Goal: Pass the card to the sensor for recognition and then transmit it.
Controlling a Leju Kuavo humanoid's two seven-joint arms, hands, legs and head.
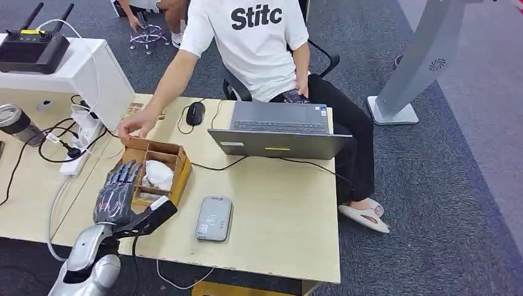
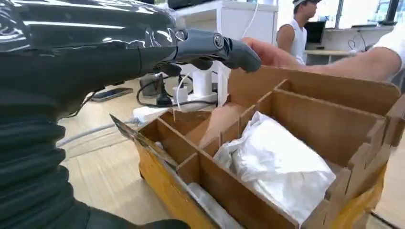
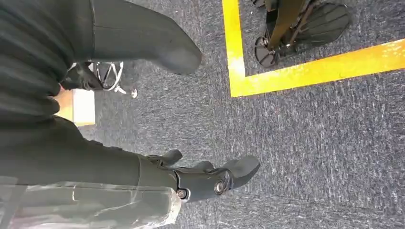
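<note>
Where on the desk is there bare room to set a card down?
Bare wood lies right of the grey card reader, below the open grey laptop. It is clear of the brown divided cardboard box, the left hand and the white power strip.

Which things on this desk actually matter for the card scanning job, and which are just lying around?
For the job:
- left hand, open over the box
- cardboard box with dividers, where a card would be; none can be made out
- grey sensor on the desk

Lying about:
- laptop
- mouse
- power strip
- white bag in the box
- person's hand at the box's far end
</note>
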